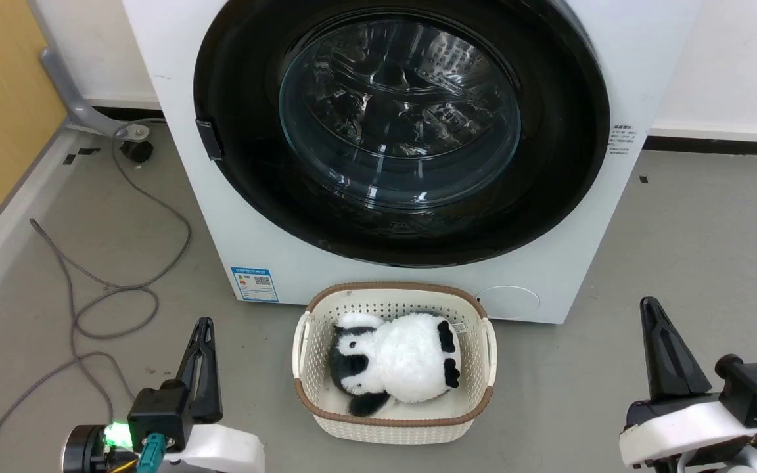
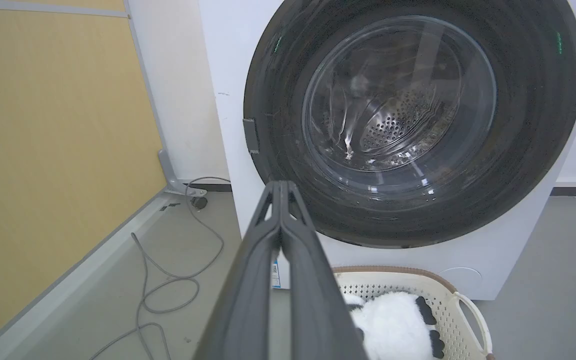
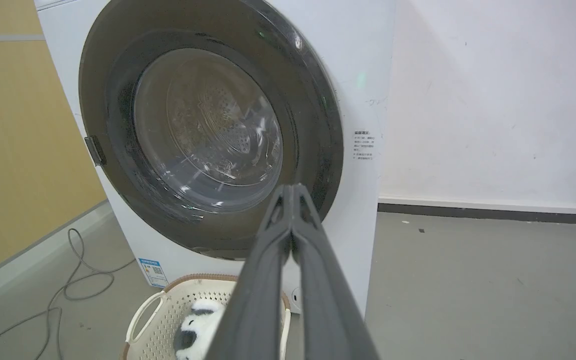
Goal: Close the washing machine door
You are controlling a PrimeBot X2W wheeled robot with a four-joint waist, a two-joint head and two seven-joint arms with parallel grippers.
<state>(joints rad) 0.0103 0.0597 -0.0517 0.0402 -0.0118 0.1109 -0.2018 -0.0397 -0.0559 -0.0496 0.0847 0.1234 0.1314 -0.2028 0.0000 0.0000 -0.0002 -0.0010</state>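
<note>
The washing machine (image 1: pixel 175 164) stands at the far edge of the floor (image 1: pixel 694 230), its top cut off. The washing machine door (image 1: pixel 401 125) lies flush against its front, with the drum (image 2: pixel 398 125) dim behind glare. Just in front, a basket (image 1: pixel 391 430) holds a plush panda (image 1: pixel 398 361), its face in plain view. The left gripper (image 1: pixel 202 325) and right gripper (image 1: pixel 649 305) hang low and empty, fingers pressed together.

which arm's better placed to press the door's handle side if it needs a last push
Left, probably. The washing machine door looks flush; its handle tab sits on the robot's left, ahead of the shut left gripper. The right gripper lies past the opposite rim.
</note>
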